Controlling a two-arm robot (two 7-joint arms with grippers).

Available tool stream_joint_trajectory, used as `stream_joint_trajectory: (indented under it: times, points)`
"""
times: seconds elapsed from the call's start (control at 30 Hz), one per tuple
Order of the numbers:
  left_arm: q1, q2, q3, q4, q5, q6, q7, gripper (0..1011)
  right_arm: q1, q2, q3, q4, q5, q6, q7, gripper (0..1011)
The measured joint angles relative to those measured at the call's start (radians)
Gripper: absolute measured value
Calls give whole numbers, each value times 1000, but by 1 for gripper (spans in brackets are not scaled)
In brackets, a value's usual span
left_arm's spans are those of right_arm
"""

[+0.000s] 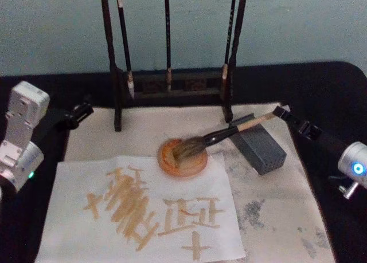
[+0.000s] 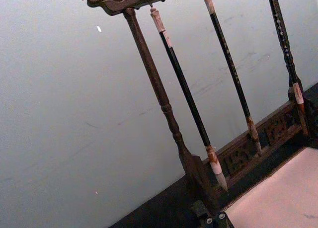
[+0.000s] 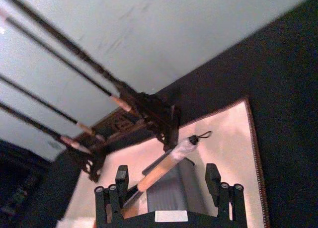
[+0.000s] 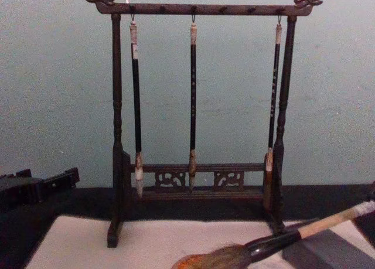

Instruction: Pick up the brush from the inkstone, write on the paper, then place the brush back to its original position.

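One brush (image 1: 226, 135) rests bristles-in-inkstone (image 1: 183, 157) — right pincer (image 3: 169, 188) wide, empty, astride its handle.

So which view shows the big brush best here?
The head view: the brush shows whole, bristles in the round inkstone, handle propped on the grey block. The chest view cuts off its bristles low down; the right wrist view shows its tan handle between the right gripper's open fingers.

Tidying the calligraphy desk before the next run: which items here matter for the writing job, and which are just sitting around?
Belongs to the job:
brush, bristles on the inkstone
round orange inkstone
paper, already marked
right claw, open around the brush handle

Just lying about:
wooden brush stand
three slim hanging brushes
grey block under the brush handle
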Motion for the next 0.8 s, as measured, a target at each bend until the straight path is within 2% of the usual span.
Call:
stream_joint_trajectory:
  times: [0.03,0.1,0.13,0.17,0.23,0.27,0.33,0.43,0.47,0.57,0.8]
  points:
    - [0,0,0,0,0,0,0,1002,-10,18,-3,-34,-34,-9,-13,1001]
    - [0,0,0,0,0,0,0,1002,-20,34,-6,-64,-68,-17,-27,1001]
    - [0,0,0,0,0,0,0,1002,-28,50,-11,-95,-104,-24,-39,1001]
    - [0,0,0,0,0,0,0,1002,-28,50,-11,-95,-104,-24,-39,1002]
    - [0,0,0,0,0,0,0,1002,-40,73,-19,-140,-159,-37,-54,1001]
    - [0,0,0,0,0,0,0,1002,-48,90,-25,-173,-203,-48,-62,1001]
    - [0,0,0,0,0,0,0,1002,-55,104,-31,-204,-249,-61,-69,1002]
    - [0,0,0,0,0,0,0,1002,-64,129,-49,-265,-351,-90,-70,1001]
    - [0,0,0,0,0,0,0,1002,-64,129,-49,-265,-351,-90,-70,1001]
    - [0,0,0,0,0,0,0,1002,-62,135,-68,-296,-444,-112,-68,1001]
    - [0,0,0,0,0,0,0,1000,-41,124,-102,-313,-567,-122,-56,1002]
